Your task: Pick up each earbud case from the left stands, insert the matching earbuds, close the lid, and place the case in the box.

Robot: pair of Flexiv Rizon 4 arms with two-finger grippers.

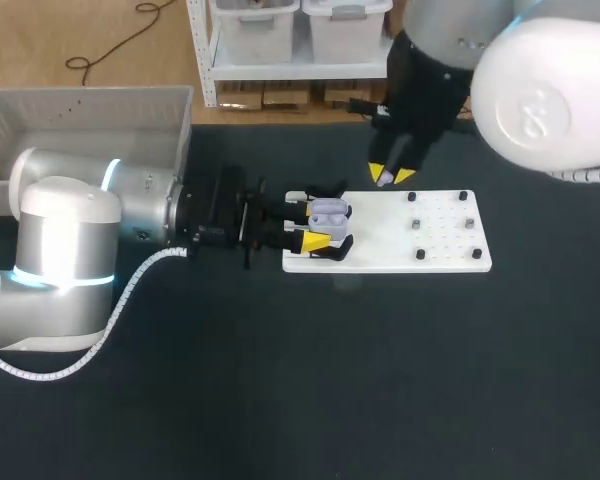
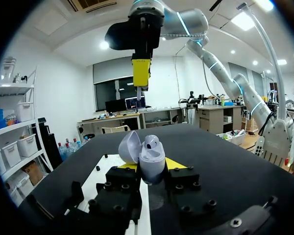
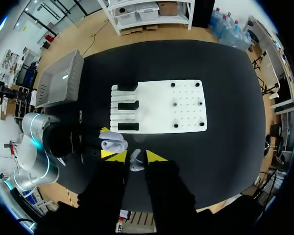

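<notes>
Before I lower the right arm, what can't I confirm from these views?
- Head view: the earbud in the right gripper, too small between the tips.
- Left wrist view: the second socket of the case, hidden by its own wall.
- Head view: near side of the box, covered by the left arm.

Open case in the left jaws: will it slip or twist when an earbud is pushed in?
Smooth, rounded shell: the case may twist if pushed off-centre. Lid stands open on its hinge, likely the weak spot. Left jaws grip only its lower sides, so it might tip.
</notes>
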